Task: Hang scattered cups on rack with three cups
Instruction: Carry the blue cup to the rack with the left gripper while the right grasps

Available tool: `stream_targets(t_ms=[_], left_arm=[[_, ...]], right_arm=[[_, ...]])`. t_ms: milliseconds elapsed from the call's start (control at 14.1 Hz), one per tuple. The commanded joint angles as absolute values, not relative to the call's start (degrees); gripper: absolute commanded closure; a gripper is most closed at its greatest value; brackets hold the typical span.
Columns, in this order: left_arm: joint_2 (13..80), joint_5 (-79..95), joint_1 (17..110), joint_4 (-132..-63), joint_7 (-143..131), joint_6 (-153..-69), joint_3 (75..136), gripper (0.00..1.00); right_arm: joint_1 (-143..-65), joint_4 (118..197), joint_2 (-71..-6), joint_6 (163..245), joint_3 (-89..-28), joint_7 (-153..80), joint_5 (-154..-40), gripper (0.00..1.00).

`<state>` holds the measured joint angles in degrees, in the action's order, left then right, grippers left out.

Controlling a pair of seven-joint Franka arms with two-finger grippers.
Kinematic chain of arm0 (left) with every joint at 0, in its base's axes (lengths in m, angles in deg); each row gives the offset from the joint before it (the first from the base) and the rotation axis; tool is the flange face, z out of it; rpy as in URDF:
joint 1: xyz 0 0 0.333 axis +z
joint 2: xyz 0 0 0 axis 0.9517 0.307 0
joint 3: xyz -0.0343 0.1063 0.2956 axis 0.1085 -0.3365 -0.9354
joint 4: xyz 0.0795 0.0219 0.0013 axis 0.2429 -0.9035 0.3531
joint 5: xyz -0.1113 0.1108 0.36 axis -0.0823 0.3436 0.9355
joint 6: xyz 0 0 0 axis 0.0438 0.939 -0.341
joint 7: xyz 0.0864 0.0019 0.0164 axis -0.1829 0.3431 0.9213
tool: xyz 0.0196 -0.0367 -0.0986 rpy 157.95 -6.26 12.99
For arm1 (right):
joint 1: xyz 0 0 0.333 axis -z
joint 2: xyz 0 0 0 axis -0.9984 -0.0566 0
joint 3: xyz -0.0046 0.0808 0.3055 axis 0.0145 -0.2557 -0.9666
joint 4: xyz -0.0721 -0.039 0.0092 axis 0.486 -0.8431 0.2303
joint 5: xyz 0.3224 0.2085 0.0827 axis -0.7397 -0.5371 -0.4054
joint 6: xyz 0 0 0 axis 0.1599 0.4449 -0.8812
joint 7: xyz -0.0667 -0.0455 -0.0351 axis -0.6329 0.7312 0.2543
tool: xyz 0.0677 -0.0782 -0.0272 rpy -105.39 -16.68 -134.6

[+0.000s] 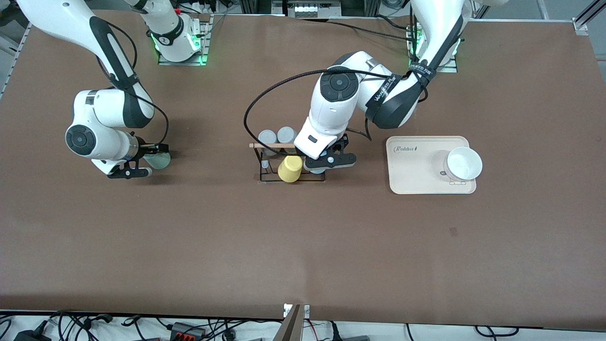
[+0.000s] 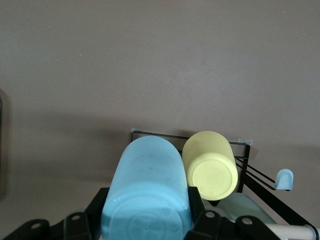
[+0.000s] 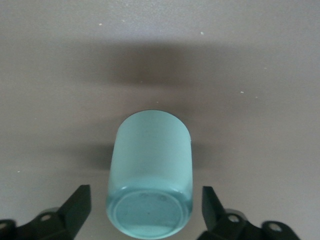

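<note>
The sky blue cup (image 2: pixel 147 192) sits between the fingers of the left claw (image 1: pixel 330 161), which is closed on its sides, bottom toward the wrist camera and mouth pointing away. It is held like this, I think, so that the open mouth can go down over a peg of the rack (image 1: pixel 265 163). The left claw is over the rack's end toward the left arm, and the blue cup is just beside the yellow cup (image 1: pixel 290 168), which already hangs upside down on a peg. Two grey cups (image 1: pixel 277 136) also stand on the rack, under its wooden rod (image 1: pixel 272 145).

The mint green cup (image 3: pixel 150 175) stands upside down on the worktop (image 1: pixel 303 246), well apart from the rack, toward the right arm's end. It lies in the gap of the right claw (image 1: pixel 142 163), whose fingers are spread wide on both sides of it and do not touch it. This looks like a position ready for a grasp, not yet a hold.

Toward the left arm's end lies a beige tray (image 1: pixel 412 170) with a white bowl (image 1: pixel 464 163) on it; it has no part in the task.
</note>
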<state>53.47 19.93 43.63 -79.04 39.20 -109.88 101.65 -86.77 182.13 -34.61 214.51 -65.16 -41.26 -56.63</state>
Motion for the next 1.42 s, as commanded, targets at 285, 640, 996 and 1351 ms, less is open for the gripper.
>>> stream_targets(t_ms=[285,640,996,1351], left_arm=[[55.9,21.5,42.6,-77.3,40.3,-111.7,101.5,0.71],[57.1,21.5,42.6,-77.6,40.3,-111.7,101.3,0.71],[58.0,21.6,42.5,-77.6,40.3,-111.8,101.4,0.71],[58.6,23.6,41.5,-77.4,40.4,-111.8,101.3,0.06]], right_arm=[[-86.7,182.6,-34.0,214.6,-65.4,-42.6,-55.7,0.73],[-87.9,176.4,-32.4,207.7,-65.5,-42.6,-56.0,0.85],[-90.9,162.9,-32.6,194.4,-65.5,-42.7,-56.9,0.85],[-92.3,161.6,-32.7,194.7,-65.5,-42.7,-61.8,0.85]])
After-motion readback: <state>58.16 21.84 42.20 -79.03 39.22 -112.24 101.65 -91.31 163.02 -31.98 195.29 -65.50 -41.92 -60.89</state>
